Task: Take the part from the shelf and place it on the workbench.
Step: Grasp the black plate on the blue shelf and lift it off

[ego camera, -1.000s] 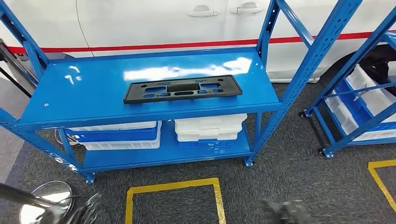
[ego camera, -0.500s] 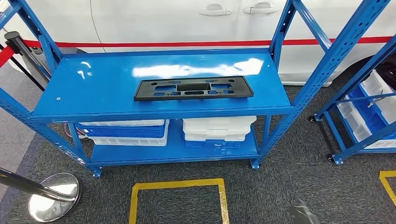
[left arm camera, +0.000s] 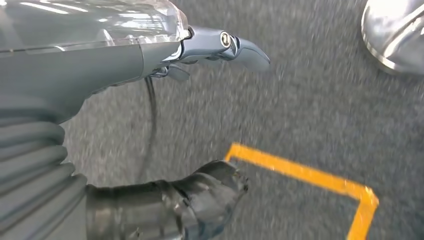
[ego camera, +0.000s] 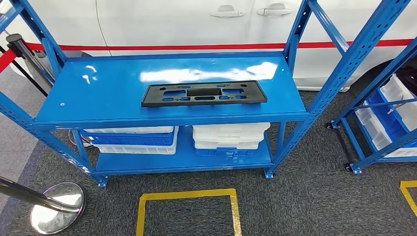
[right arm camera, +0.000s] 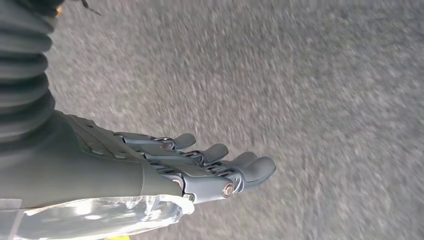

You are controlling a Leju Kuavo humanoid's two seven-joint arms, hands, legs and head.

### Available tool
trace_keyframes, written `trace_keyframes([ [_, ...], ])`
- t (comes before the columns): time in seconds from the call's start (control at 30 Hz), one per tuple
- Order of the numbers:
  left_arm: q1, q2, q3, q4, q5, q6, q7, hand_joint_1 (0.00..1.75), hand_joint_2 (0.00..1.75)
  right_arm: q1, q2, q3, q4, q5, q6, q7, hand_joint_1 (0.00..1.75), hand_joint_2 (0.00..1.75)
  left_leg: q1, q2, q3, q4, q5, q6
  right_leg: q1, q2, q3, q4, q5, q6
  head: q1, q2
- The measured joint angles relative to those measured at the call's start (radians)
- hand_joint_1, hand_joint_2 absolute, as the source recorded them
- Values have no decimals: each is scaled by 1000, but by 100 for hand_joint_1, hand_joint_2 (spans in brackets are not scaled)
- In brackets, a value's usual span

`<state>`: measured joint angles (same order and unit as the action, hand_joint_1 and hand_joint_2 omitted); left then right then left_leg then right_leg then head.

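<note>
Left hand (left arm camera: 165, 200) hanging over grey carpet (left arm camera: 300, 115) right by a yellow tape corner (left arm camera: 320, 180), grey fingers stretched out nearly straight, holding nothing. Right hand (right arm camera: 165, 170) same deal, fingers out straight and slightly apart, empty. Black part (ego camera: 204, 93) lying flat on the blue shelf (ego camera: 98, 98), well away from both hands.

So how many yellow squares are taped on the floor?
2: one square in front of the rack, another's corner at the right edge. More may lie outside the picture.
</note>
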<state>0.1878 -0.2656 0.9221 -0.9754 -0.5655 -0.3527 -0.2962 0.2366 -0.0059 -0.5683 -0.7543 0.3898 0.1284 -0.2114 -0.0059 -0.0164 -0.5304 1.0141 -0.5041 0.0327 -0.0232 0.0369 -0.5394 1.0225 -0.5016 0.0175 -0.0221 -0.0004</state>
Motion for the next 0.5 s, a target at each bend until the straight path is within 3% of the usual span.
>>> trace_keyframes([
  [0.5, -15, 83, -330, 215, 223, 139, 116, 0, 175, -35, 7, 185, 140, -153, -49, 83, 0, 175, 0, 0, 0, 0, 0, 0, 0, 0, 0, 0, 0, 0, 0, 0],
])
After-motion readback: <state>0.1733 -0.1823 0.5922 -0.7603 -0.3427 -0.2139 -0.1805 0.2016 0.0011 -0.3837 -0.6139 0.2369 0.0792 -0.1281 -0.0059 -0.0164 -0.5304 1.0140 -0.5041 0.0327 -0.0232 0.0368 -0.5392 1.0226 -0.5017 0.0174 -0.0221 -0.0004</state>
